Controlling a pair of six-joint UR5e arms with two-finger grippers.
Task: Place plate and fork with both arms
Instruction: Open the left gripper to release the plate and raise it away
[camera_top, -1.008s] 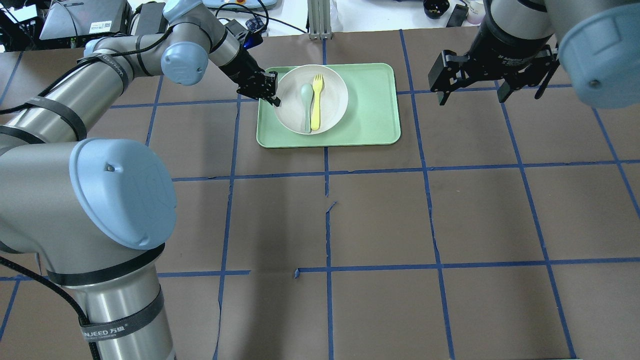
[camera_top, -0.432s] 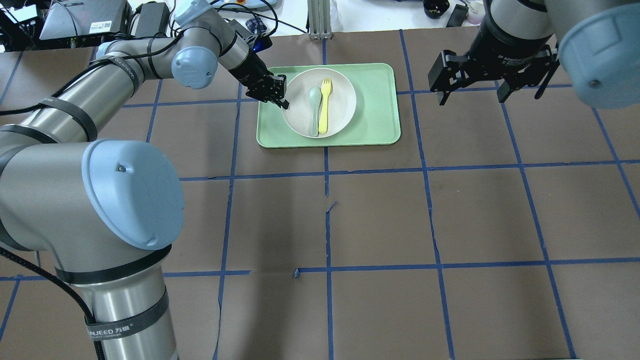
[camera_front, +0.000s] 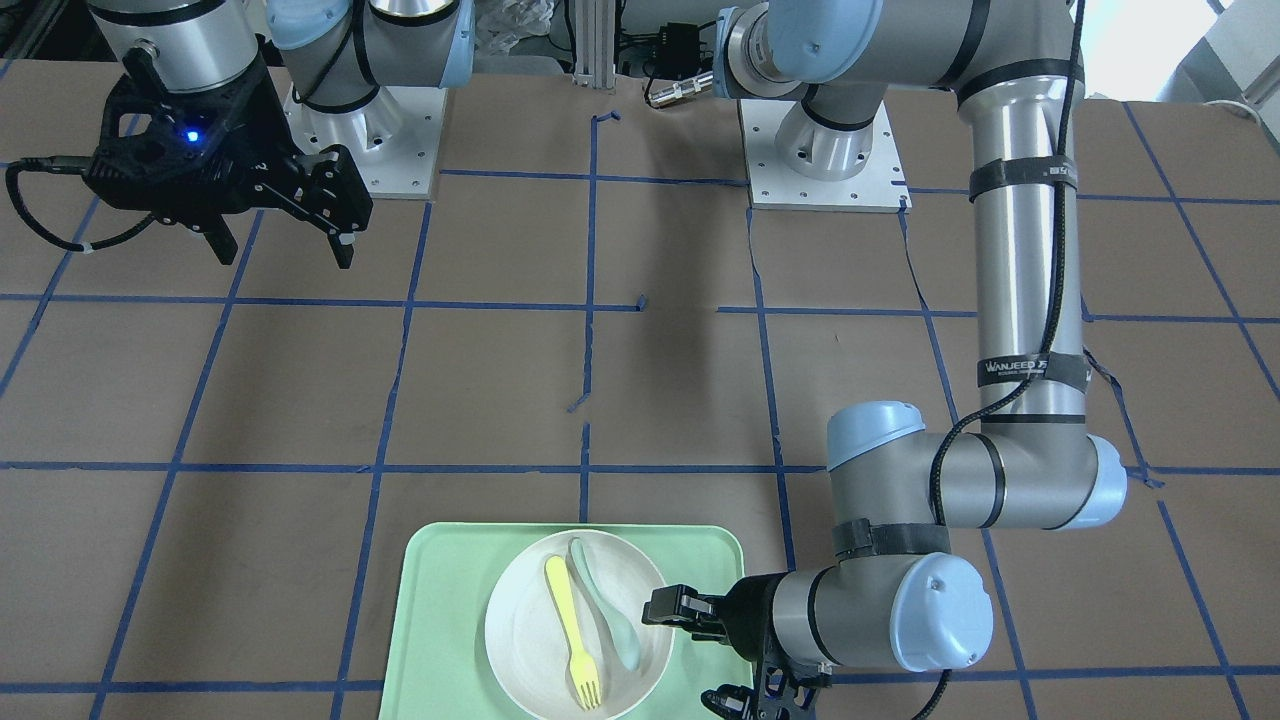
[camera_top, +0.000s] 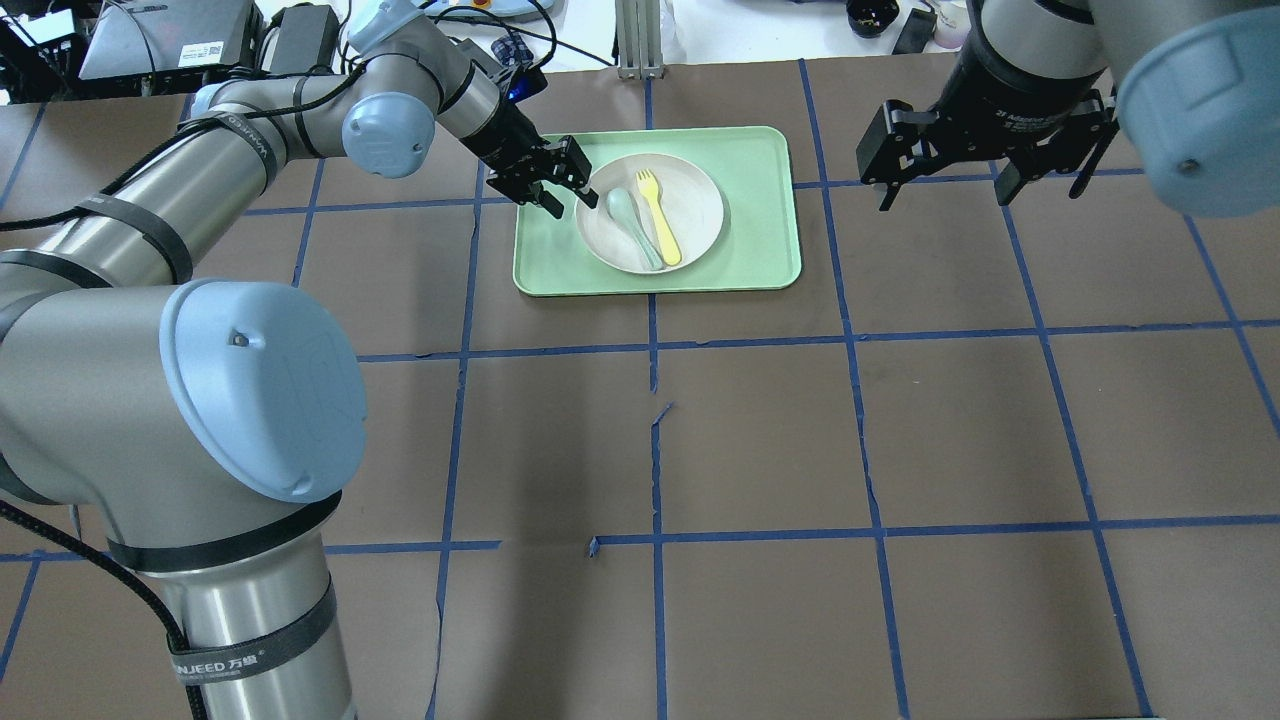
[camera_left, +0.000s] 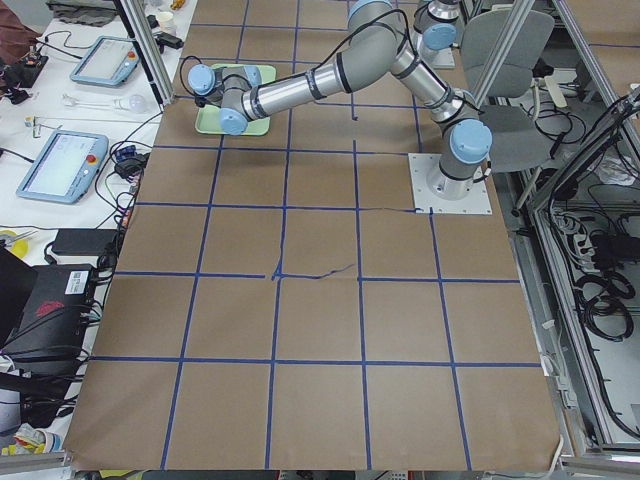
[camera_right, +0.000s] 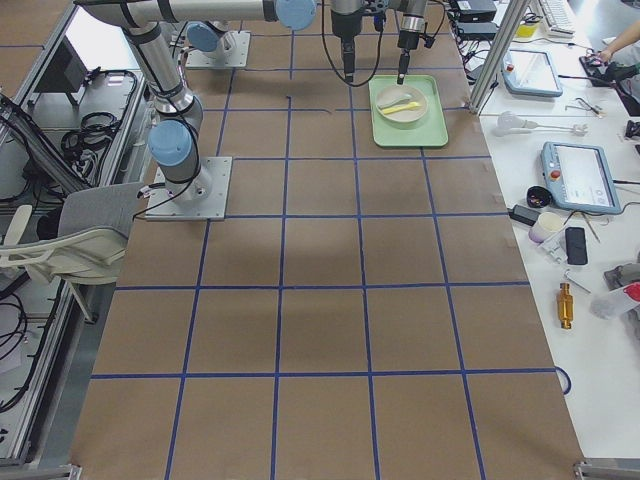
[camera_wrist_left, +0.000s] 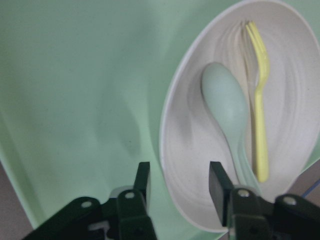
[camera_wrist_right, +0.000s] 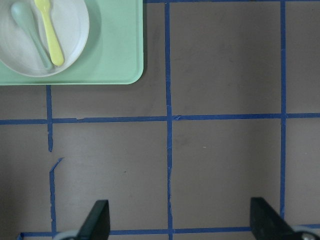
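My left gripper (camera_top: 570, 202) is spread open astride the rim of the plate (camera_top: 702, 222) at nine o'clock, fork (camera_top: 664, 218) inside; my right gripper (camera_top: 945, 192) hangs wide open at three o'clock of the tray (camera_top: 762, 250)

Round off-white plate (camera_top: 702, 203) — yellow fork (camera_top: 662, 222) lying inside.

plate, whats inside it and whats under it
Inside the plate lie the yellow fork and a grey-green spoon, side by side. It sits on the mint-green tray; the tray surface directly beneath is covered.

Even bright light, soft shadows
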